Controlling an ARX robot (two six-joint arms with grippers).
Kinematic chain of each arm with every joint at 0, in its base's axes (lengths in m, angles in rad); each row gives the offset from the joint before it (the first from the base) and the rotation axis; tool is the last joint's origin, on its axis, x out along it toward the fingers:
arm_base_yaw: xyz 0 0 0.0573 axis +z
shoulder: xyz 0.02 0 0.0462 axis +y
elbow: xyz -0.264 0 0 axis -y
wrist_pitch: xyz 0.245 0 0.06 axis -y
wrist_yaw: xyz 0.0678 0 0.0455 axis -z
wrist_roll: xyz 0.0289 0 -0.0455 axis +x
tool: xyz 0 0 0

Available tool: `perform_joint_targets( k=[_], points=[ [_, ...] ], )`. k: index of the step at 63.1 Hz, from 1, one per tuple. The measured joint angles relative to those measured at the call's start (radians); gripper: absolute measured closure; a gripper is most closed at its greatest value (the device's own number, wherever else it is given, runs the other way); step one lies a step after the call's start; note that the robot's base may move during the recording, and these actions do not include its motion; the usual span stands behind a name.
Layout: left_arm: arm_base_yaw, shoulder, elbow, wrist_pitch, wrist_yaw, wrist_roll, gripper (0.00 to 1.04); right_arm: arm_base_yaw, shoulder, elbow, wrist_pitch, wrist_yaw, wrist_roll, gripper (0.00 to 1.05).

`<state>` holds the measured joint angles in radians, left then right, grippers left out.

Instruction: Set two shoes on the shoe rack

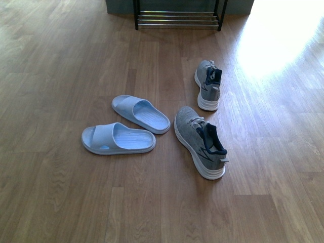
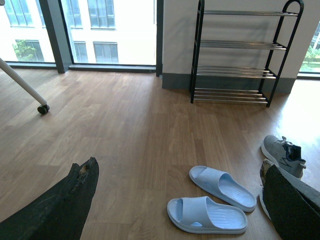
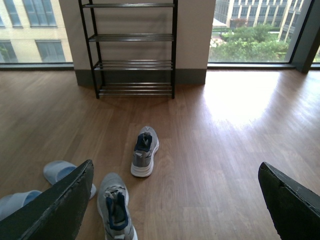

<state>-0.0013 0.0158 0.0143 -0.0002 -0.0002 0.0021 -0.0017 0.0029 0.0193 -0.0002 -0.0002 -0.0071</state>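
Observation:
Two grey sneakers lie on the wood floor: the near one [image 1: 200, 141] right of centre, the far one [image 1: 208, 85] closer to the shoe rack [image 1: 177, 19] at the back. Two pale blue slides [image 1: 118, 138] [image 1: 140, 113] lie left of them. All tiers of the rack [image 2: 239, 55] [image 3: 134, 50] show bare in the wrist views. My left gripper [image 2: 180, 200] is open and level, short of the slides [image 2: 207, 215]. My right gripper [image 3: 177, 200] is open over bare floor, with the near sneaker [image 3: 116, 209] by its finger [image 3: 60, 205]. Neither arm shows in the front view.
A white leg on a castor [image 2: 43, 108] stands at one side in the left wrist view. Floor-to-ceiling windows flank the wall behind the rack. A bright patch of sunlight [image 1: 278, 40] falls on the floor right of the rack.

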Motion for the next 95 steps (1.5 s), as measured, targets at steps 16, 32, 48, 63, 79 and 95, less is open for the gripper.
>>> perform_joint_targets(
  k=[16, 32, 48, 63, 79, 95],
  points=[
    [0.000, 0.000, 0.000, 0.000, 0.000, 0.000, 0.09, 0.000, 0.000, 0.000, 0.000, 0.000, 0.000, 0.09],
    [0.000, 0.000, 0.000, 0.000, 0.000, 0.000, 0.09, 0.000, 0.000, 0.000, 0.000, 0.000, 0.000, 0.09],
    [0.000, 0.000, 0.000, 0.000, 0.000, 0.000, 0.09, 0.000, 0.000, 0.000, 0.000, 0.000, 0.000, 0.09],
    [0.000, 0.000, 0.000, 0.000, 0.000, 0.000, 0.09, 0.000, 0.000, 0.000, 0.000, 0.000, 0.000, 0.09],
    [0.000, 0.000, 0.000, 0.000, 0.000, 0.000, 0.09, 0.000, 0.000, 0.000, 0.000, 0.000, 0.000, 0.09],
    [0.000, 0.000, 0.000, 0.000, 0.000, 0.000, 0.09, 0.000, 0.000, 0.000, 0.000, 0.000, 0.000, 0.09]
  ],
)
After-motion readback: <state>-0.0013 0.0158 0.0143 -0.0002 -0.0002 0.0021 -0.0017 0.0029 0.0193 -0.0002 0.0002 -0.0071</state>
